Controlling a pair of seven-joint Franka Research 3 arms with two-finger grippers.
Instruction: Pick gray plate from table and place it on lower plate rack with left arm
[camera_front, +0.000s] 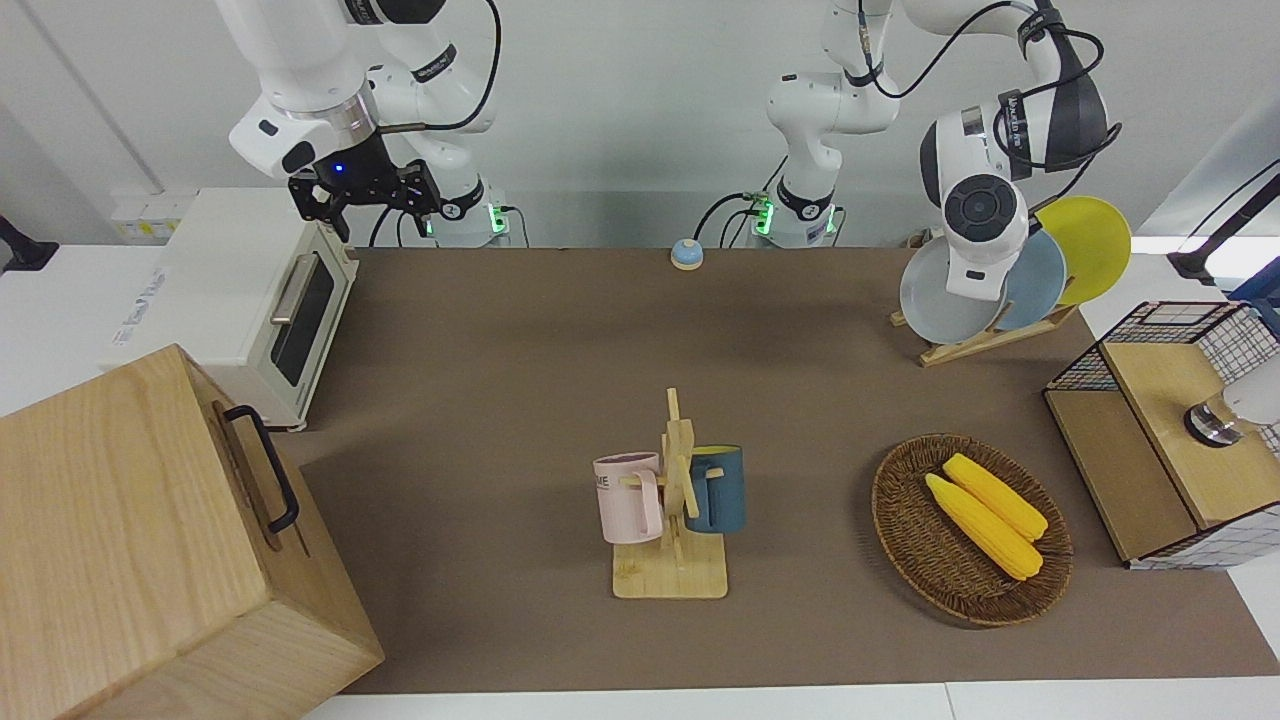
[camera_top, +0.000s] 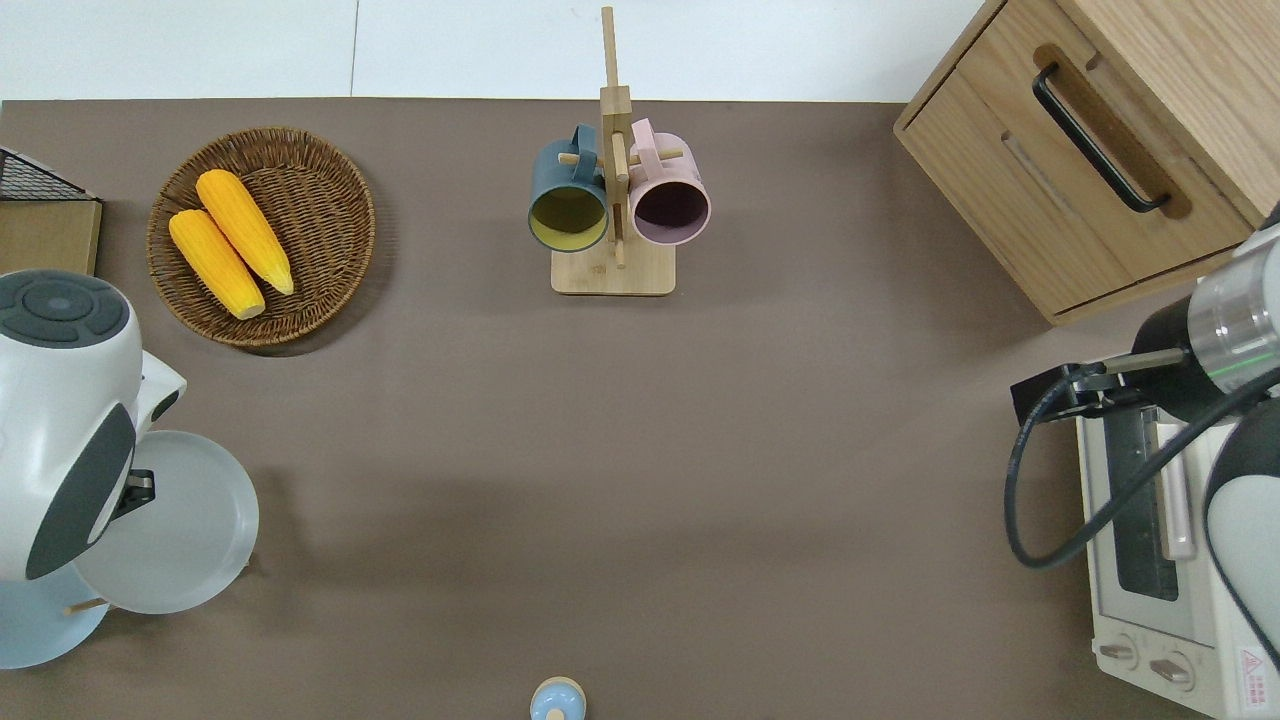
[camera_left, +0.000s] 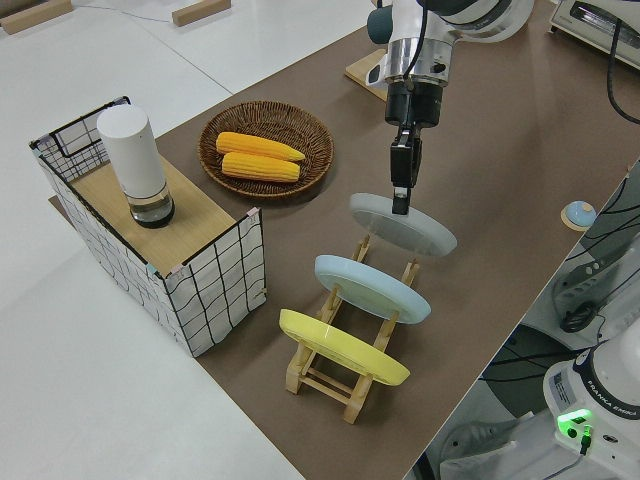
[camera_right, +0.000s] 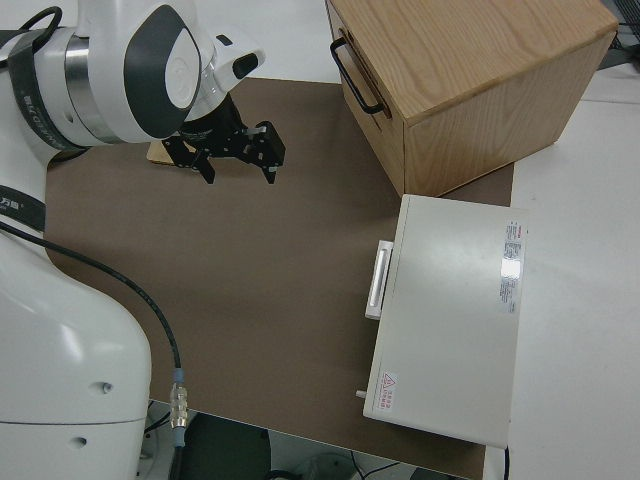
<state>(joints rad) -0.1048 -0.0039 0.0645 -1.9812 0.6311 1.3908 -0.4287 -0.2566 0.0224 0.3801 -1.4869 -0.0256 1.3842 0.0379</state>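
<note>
Gray plate (camera_left: 405, 225) sits at the end slot of the rack (camera_left: 325, 378), the slot farthest from the robots, tilted like its neighbours. Its upper rim is pinched between the jaws of the left gripper (camera_left: 401, 203). The gripper slants down onto that rim, so the plate lies obliquely below the jaws. The plate's face leans away from the blue plate (camera_left: 372, 287), which stands in the next slot nearer the robots. The yellow plate (camera_left: 343, 347) fills the nearest slot. All three lean the same way and stand in one row along the rails, at the left arm's end of the counter (camera_front: 500, 330).

The plate's lower edge meets the pegs of the rack. Whether its weight already rests there or hangs from the jaws cannot be told from these views.

What counts next, I judge, is that the jaws grip across the rim's thickness, in line with the rack's long axis. If they spread, the plate should drop or settle along its own tilt into the slot. A straight lift then takes the jaws off the rim without touching the blue plate just beside it.

The right arm is parked, its jaws spread apart and holding nothing.
</note>
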